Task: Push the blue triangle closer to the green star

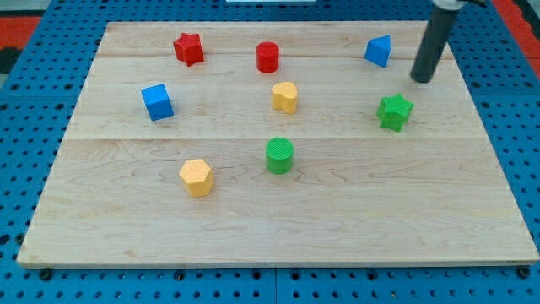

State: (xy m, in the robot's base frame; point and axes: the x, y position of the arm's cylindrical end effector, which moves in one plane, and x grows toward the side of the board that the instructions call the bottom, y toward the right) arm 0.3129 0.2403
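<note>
The blue triangle (379,51) sits near the board's top right. The green star (394,111) lies below it, toward the view's right. My tip (421,81) rests on the board to the right of the blue triangle and above the green star, touching neither. The dark rod rises from it toward the view's top right.
On the wooden board (278,228) also lie a red star (188,48), a red cylinder (267,57), a blue cube (157,102), a yellow block (285,97), a green cylinder (279,155) and a yellow hexagonal block (196,177). Blue matting surrounds the board.
</note>
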